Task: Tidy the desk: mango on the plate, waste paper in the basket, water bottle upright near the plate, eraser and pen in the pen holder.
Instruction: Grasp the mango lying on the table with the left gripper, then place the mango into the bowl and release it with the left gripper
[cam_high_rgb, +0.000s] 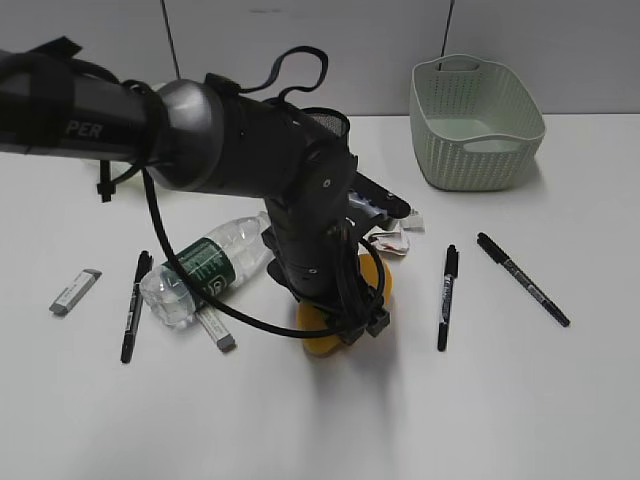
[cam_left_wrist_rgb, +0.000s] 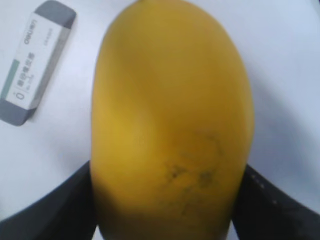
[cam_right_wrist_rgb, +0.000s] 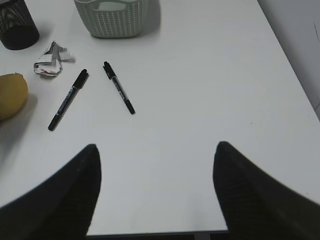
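Open room: the near right tabletop (cam_right_wrist_rgb: 200, 125) lies bare up to its right edge.
Left pincer (cam_left_wrist_rgb: 167, 200): its jaws straddle the mango (cam_left_wrist_rgb: 170, 125), one black finger (cam_left_wrist_rgb: 50, 210) against each flank; whether they clamp it, I cannot tell.
Right pincer (cam_right_wrist_rgb: 155, 195): open, holding nothing.
Around the mango: a lying water bottle (cam_high_rgb: 205, 265), a grey eraser (cam_left_wrist_rgb: 35, 60) and waste paper (cam_right_wrist_rgb: 50, 59) nearby.
Far side: basket (cam_high_rgb: 475, 125), pen holder (cam_right_wrist_rgb: 15, 22).
Exterior view only: the left arm (cam_high_rgb: 250, 150) hides most of the mango.

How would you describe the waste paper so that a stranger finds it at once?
Start at the green basket at the back of the desk. Toward the front and to the left, beside the black mesh pen holder, lies the waste paper. It alone is a crumpled white wad.
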